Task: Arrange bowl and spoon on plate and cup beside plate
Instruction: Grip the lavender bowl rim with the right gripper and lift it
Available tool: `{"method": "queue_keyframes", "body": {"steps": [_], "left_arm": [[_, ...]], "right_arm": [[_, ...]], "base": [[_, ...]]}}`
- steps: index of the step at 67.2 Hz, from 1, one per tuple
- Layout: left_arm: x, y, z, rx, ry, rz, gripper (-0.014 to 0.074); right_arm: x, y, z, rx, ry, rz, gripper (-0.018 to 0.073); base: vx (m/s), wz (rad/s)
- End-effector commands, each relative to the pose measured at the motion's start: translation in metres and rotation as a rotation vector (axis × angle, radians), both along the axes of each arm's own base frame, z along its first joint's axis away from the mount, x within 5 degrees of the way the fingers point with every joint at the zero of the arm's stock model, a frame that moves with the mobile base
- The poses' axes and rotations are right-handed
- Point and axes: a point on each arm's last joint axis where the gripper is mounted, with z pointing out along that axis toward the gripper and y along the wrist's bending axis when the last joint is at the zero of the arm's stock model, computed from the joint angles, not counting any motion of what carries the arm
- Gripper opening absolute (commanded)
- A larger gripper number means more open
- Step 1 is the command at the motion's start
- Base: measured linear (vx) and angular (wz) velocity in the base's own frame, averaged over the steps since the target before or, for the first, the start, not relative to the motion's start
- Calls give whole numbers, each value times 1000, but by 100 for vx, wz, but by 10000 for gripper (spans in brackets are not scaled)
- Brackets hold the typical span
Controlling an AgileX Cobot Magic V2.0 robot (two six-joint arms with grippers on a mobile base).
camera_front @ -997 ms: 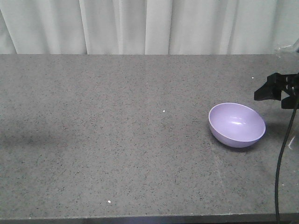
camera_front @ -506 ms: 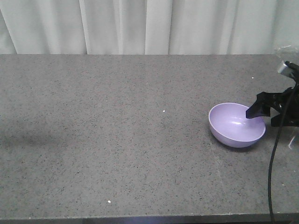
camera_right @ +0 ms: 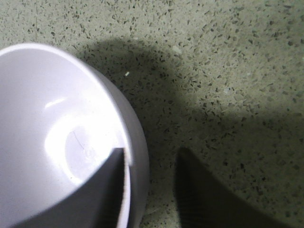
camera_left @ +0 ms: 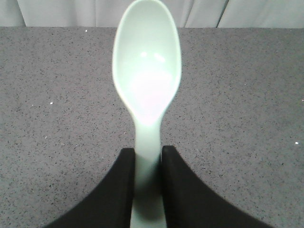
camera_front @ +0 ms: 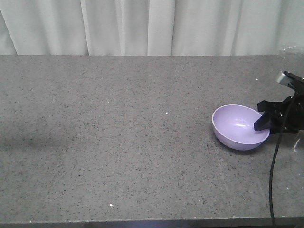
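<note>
Seen from the front, lavender bowl (camera_front: 237,129) upright on the grey speckled desk (camera_front: 118,142), close to the right edge, well off the front and back edges; right gripper (camera_front: 267,124) at the bowl's right rim, on the right-edge side; inner finger (camera_front: 261,124) dipped inside the bowl, outer finger outside it, mostly hidden behind the rim; black cable (camera_front: 272,190) hanging from that arm toward the front edge; white curtain (camera_front: 142,23) behind the back edge.

Seen from the right wrist, jaws apart, straddling the bowl (camera_right: 57,142) wall; inner finger (camera_right: 107,194) against or just off the inside wall, cannot tell which; outer finger (camera_right: 209,199) on the desk side, apart from the wall, with a strip of desk (camera_right: 237,71) between; not clamped on anything.

Seen from the left wrist, left gripper (camera_left: 148,190) closed on the handle of the mint spoon (camera_left: 147,71); both black fingers (camera_left: 109,194) pressed to the handle's sides; scoop facing up, pointing away toward the back edge and curtain (camera_left: 61,12); desk (camera_left: 247,95) beneath and beyond the spoon; height over it and spot along the edges not tellable from this view.
</note>
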Motion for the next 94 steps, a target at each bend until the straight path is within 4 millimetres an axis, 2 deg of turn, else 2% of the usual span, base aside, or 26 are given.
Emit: {"method": "queue_keyframes", "body": {"steps": [1, 4, 12, 17, 22, 28, 33, 42, 47, 57, 72, 94], "left_arm": [[-8, -3, 20, -17, -111, 4, -8], [-8, -3, 20, -17, -111, 4, -8], [-8, -3, 20, -17, -109, 3, -8], [-8, -3, 19, -17, -106, 2, -8], [-8, -3, 19, -17, -101, 1, -8], [-9, -4, 18, -17, -89, -3, -8], [-10, -4, 17, -18, -79, -7, -8], [-9, -4, 17, -18, -81, -6, -8], [-9, -4, 17, -18, -81, -6, -8], [-9, -4, 17, -18, -81, -6, -8], [-9, -4, 17, -17, -80, -5, -8], [-9, -4, 17, -19, -80, -5, -7]], "right_arm": [[1, 1, 26, 9, -80, -9, 40], [1, 1, 26, 12, -81, -10, -17], [2, 3, 28, 28, -95, -6, -11], [2, 7, 35, 74, -128, -9, -11], [-1, 14, 53, 139, -200, 9, -8], [-11, 24, 84, 206, -316, 62, -6], [-25, 34, 113, 245, -411, 117, -6], [-63, 48, 167, 231, -572, 182, -6], [-86, 55, 191, 204, -647, 204, -6], [-126, 67, 226, 153, -776, 231, -6], [-165, 78, 252, 107, -889, 254, -6], [-197, 88, 268, 74, -969, 277, -6]], "base": [[0, 0], [0, 0], [0, 0], [0, 0], [0, 0], [0, 0], [0, 0], [0, 0], [0, 0], [0, 0], [0, 0], [0, 0]]}}
